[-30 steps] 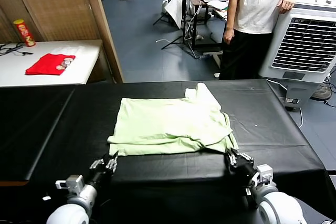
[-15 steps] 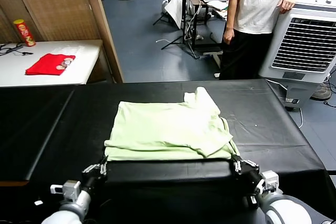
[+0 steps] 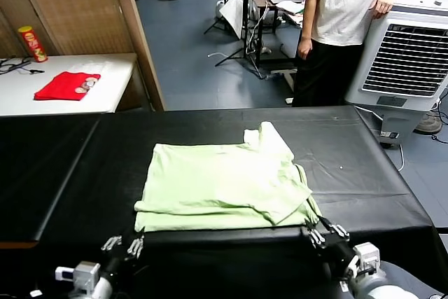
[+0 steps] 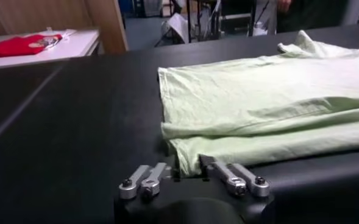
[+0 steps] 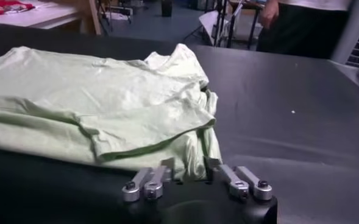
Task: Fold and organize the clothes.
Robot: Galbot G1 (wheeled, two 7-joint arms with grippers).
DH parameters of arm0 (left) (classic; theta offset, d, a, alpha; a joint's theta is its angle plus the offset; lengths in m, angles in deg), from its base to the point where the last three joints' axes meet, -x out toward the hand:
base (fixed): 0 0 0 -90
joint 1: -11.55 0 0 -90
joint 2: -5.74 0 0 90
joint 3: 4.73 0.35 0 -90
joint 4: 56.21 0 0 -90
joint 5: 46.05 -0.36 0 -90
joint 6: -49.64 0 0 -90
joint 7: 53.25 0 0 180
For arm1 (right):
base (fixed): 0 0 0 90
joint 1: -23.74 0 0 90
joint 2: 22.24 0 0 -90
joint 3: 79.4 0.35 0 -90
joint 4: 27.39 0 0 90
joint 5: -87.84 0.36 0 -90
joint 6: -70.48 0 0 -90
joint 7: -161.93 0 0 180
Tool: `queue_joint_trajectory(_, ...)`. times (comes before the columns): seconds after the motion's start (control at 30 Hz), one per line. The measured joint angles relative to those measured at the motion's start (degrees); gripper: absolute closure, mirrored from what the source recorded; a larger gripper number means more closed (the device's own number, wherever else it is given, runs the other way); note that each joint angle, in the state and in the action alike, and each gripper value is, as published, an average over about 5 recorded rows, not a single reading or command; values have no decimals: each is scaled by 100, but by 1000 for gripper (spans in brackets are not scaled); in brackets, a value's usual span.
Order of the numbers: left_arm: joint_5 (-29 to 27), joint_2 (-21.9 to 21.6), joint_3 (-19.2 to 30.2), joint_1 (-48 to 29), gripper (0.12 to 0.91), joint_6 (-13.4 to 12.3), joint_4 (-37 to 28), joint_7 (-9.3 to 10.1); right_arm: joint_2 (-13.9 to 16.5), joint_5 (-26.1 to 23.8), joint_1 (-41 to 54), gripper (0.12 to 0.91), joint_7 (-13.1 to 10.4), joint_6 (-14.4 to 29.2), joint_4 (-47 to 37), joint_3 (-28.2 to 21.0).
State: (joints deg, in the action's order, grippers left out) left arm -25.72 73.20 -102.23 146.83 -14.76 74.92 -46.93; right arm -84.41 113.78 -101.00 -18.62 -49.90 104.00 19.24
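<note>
Clothes (image 3: 220,185) here means one pale green T-shirt, folded into a rough rectangle on the black table (image 3: 63,173), near its front edge; you see it again in the left wrist view (image 4: 258,103) and the right wrist view (image 5: 94,103). No print shows on the fabric facing up, so you can't confirm any pattern. A sleeve or collar part sticks up at the far right corner, shape hard to read. Left gripper (image 3: 122,246) sits at the shirt's near left corner, low at the frame bottom, arm mostly cut off; its wrist view (image 4: 188,176) shows jaws spread apart, with the hem just at the gap, nothing pinched. Right gripper (image 3: 323,232) is at the near right corner, jaws likewise released (image 5: 191,176), cloth edge just ahead of them. You can't tell whether the fingertips touch the fabric. Person (image 3: 346,26) behind the table is cut off at the head. Red garment (image 3: 66,85) lies on the white side table (image 3: 112,96).
</note>
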Motion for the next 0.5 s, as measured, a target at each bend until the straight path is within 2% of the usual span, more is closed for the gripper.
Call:
queue_joint_trajectory(0.07, 194, -25, -45, -95, 292, 65, 65, 58, 94, 106, 416, 228, -35, 12, -192, -70)
queue_joint_trajectory(0.17, 488, -108, -43, -438, 240, 133, 37, 108, 212, 164, 1187, 227, -112, 6, -620, -266)
queue_joint_trajectory(0.37, 1263, -429, 226, -1763, 232, 477, -559, 393, 247, 193, 2862, 227, -329, -5, -1728, -972)
queue_joint_trajectory(0.5, 1722, -623, 529, -2868, 232, 596, -1250, 477, 159, 200, 3861, 227, -396, -1, -2617, -1519)
